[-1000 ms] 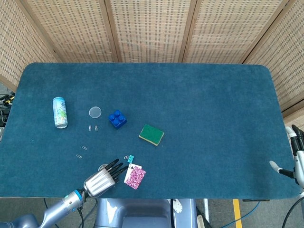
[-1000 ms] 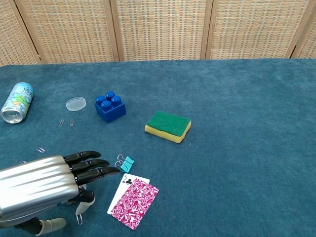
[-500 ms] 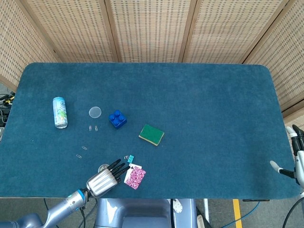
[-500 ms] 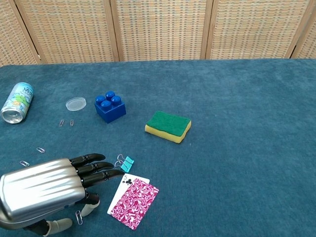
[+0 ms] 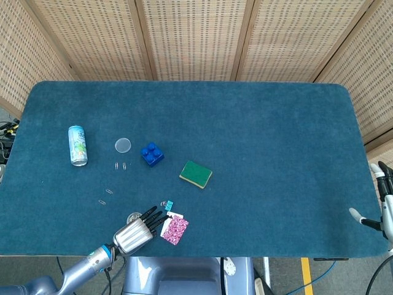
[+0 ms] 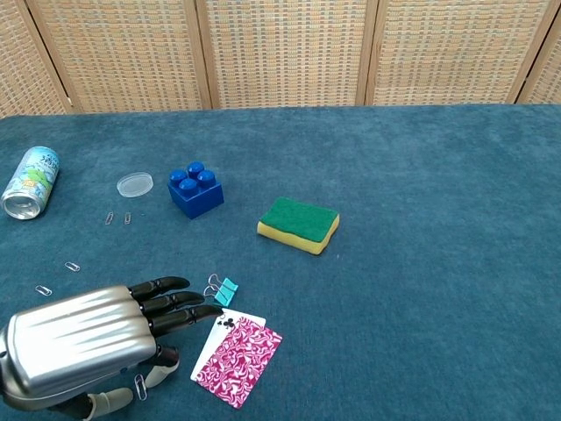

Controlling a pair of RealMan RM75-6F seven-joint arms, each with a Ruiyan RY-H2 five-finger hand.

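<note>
Chest view: left hand (image 6: pixel 88 346) lies low over the near-left of the tabletop (image 6: pixel 421 263), fingers stretched forward and a little apart, holding nothing.
Change: over the last second this hand has sunk a little and slid to the right, so its dark fingertips (image 6: pixel 206 311) now sit just beside the playing cards (image 6: pixel 237 348), closer than before; whether they touch the white corner I cannot tell.
Cards: a white face-up card under a pink patterned one, unmoved, near the front edge.
Teal binder clip (image 6: pixel 224 290): just beyond the fingertips, unmoved.
Paper clip (image 6: pixel 140 386): beside the thumb, on the cloth.
Meaning: judged from the drift, the reach is closing on the paper clip, with no grasp yet.
Head view: right hand (image 5: pixel 379 203) hangs off the far right edge, fingers apart, empty.
</note>
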